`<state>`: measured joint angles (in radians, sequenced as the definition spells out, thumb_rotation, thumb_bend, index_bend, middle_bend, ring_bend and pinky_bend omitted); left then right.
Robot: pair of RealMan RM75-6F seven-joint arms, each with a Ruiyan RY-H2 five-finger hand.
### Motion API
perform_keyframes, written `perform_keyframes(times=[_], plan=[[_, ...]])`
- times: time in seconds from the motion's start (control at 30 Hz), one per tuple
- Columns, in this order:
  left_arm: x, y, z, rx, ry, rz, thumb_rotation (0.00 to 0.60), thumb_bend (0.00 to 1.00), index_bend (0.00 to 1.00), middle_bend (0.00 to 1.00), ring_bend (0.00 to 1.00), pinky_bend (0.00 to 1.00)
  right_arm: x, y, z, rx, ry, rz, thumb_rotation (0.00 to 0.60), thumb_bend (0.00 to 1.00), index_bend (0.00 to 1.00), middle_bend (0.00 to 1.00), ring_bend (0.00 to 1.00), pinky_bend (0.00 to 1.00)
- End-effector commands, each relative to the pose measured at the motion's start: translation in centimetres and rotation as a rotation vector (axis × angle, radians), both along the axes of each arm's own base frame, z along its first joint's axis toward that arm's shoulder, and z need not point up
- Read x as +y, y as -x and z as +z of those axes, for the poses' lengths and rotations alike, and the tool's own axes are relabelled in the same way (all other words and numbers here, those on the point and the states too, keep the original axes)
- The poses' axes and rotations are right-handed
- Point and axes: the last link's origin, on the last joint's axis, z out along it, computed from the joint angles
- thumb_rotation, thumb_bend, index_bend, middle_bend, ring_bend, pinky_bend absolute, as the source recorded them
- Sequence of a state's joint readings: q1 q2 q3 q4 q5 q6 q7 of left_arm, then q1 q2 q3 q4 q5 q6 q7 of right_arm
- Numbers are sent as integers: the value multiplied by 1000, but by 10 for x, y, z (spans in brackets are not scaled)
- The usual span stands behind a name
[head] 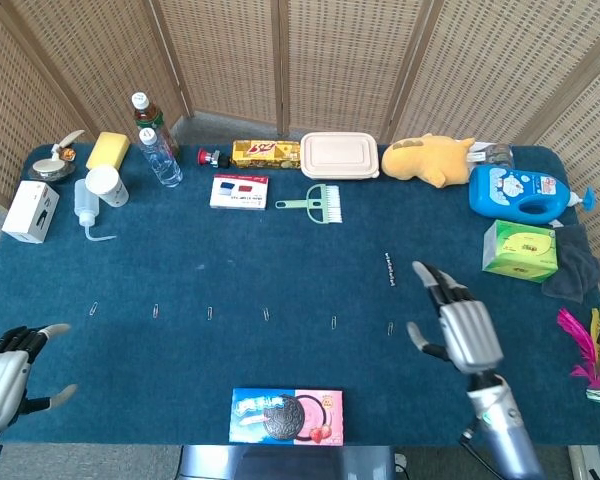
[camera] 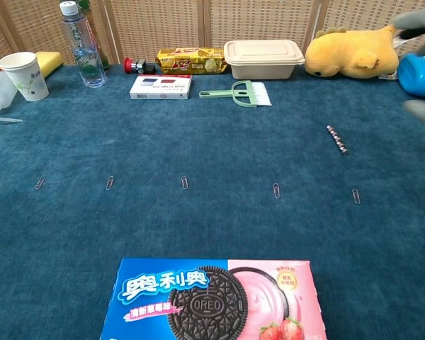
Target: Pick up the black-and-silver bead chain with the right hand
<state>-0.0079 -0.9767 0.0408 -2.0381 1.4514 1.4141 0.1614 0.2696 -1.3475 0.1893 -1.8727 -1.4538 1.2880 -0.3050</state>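
The desk has a blue cloth, with boxes and bottles along its far edge, so the middle is free for reaching. The right hand hovers over the desk with fingers apart and holds nothing, probably ready to grasp. The left hand waits open at the near corner. The bead chain lies straight on the cloth, near the right hand's fingertips.
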Motion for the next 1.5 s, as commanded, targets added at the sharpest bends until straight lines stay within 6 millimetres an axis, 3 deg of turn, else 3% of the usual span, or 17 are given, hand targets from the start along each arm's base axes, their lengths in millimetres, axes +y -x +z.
perform_keyframes(times=[0.03,0.33,0.57,0.93,1.17,1.27,1.5], plan=[[6,-1,-4,0,10,-4,585,265,217,250,202,110,-29,-25,-27,6,-67,12,502,396,25,142,198,295],[13,-1,-9,6,25,-2,587,265,217,250,202,110,-65,-33,-64,103,-88,-9,499,390,25,198,258,315],[15,-2,-11,7,32,-2,585,265,217,250,201,110,-78,-28,-83,192,-86,-12,497,385,0,203,267,373],[15,-2,-11,9,35,-2,585,265,217,250,202,110,-98,-8,-93,367,-20,-33,499,383,0,193,256,373],[14,-2,-12,2,37,-3,587,265,217,250,202,110,-98,1,-96,382,-37,-56,497,382,5,193,256,372],[14,-2,-11,-3,34,-4,588,265,217,250,203,110,-93,-3,-96,302,-111,-77,496,381,90,191,250,371],[13,-1,-11,-6,35,-5,587,265,217,250,203,110,-86,-15,-94,289,-204,-48,478,381,265,132,193,306]])
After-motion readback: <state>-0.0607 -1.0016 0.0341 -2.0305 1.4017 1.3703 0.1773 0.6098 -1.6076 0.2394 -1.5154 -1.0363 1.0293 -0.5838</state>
